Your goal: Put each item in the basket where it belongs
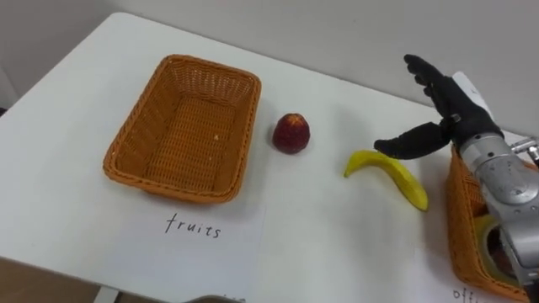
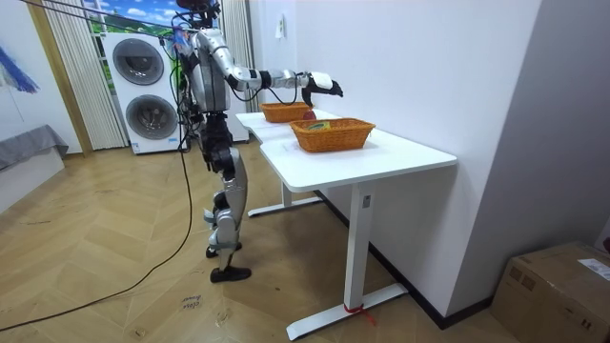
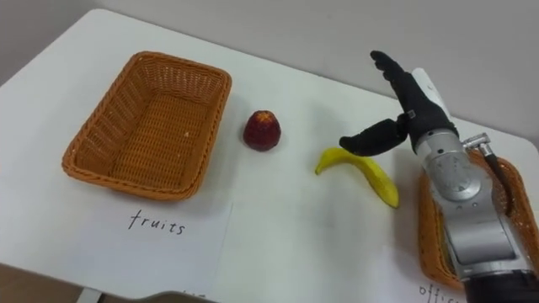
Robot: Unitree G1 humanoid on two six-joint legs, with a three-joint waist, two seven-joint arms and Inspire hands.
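A yellow banana point(image 1: 389, 172) point(image 3: 360, 172) lies on the white table, right of a red apple point(image 1: 291, 133) point(image 3: 263, 130). The wicker fruit basket point(image 1: 185, 126) point(image 3: 150, 122) stands empty at the left, above a paper sheet marked "fruits" point(image 1: 194, 225). My right hand point(image 1: 438, 105) point(image 3: 404, 105) hovers open just above and behind the banana, thumb stretched toward it, holding nothing. At the right edge stands the second wicker basket point(image 1: 459, 219) point(image 3: 431, 244), partly hidden by my forearm, with some items inside. In the room view my right hand point(image 2: 319, 86) reaches out over the table.
The table point(image 1: 320, 244) has a wall close behind it. In the room view I stand at the desk's long side, two baskets point(image 2: 332, 133) on it, washing machines point(image 2: 143, 90) behind me, and a cardboard box point(image 2: 558, 286) on the floor at the room view's right.
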